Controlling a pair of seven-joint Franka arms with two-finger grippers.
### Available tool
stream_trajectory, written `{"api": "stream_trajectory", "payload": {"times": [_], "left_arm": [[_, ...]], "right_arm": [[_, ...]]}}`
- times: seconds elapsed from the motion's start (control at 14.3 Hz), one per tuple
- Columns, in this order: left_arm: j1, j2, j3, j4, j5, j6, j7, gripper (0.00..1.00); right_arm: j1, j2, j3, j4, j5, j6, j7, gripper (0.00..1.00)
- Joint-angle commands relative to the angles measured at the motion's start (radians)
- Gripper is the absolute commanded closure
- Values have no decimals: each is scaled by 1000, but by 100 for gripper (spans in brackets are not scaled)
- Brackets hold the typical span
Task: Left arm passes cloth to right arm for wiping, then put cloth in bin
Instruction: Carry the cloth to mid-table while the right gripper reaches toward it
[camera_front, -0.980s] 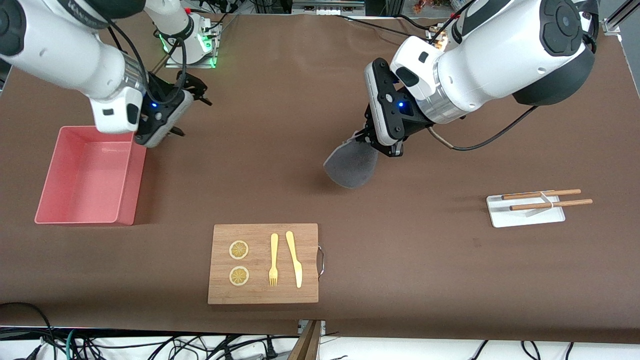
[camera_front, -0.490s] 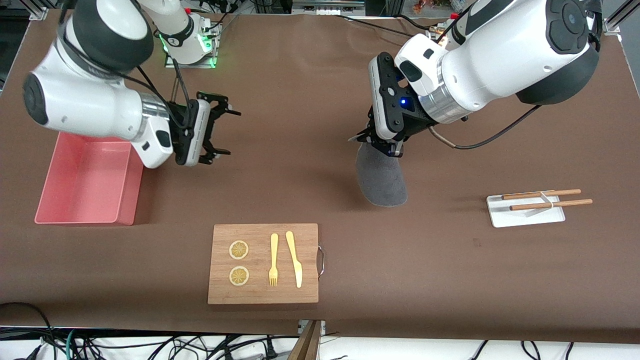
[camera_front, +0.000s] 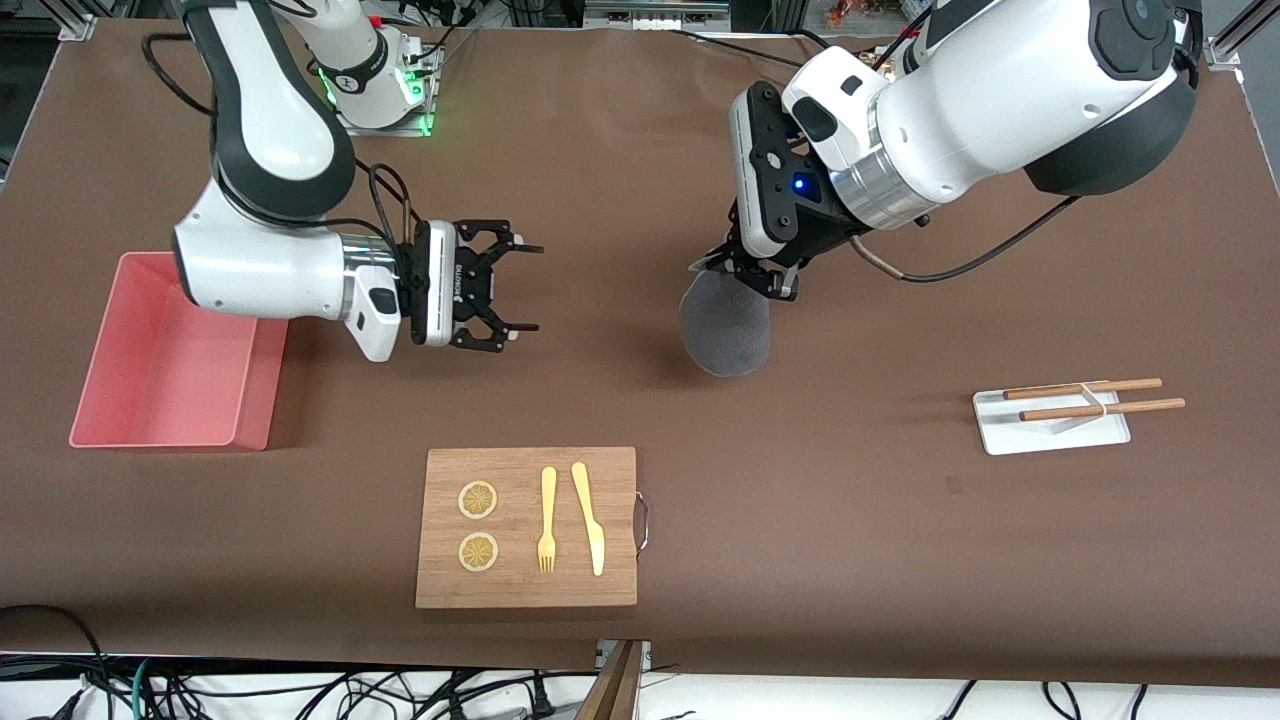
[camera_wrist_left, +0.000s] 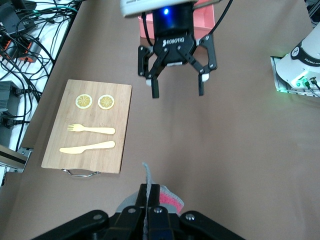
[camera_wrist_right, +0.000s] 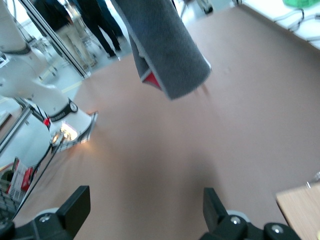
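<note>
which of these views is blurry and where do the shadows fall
Front view: sharp, with a soft shadow on the table under the hanging cloth and beside the bin. Left wrist view: crisp on the open right claw and cutting board. Right wrist view: smeared and softest, with bright glare by the arm base and washed-out light at the top.

Dark grey cloth (camera_front: 724, 332), pink bin (camera_front: 150, 410)

A brown-covered table (camera_front: 850, 560) fills the view; tangled cables (camera_front: 300, 695) lie along the white floor at its near edge.
</note>
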Motion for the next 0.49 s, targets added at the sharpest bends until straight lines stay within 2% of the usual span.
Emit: {"api": "stream_trajectory", "payload": {"times": [0.0,0.14,0.28,0.42], "left_arm": [[2,-10,-6,-2,-20,-1,-22,100],[-15,-9,-23,-5,-15,5,-91,100],[-65,-3,-18,-5,-6,39,-162,100],[-98,7,-17,-15,3,140,-208,100]], "right_arm": [[-1,67,8,-1,170,11,-177,0],[22,101,8,2,295,29,-255,0],[89,132,8,2,423,131,-326,0],[158,161,8,27,486,202,-340,0]]}}
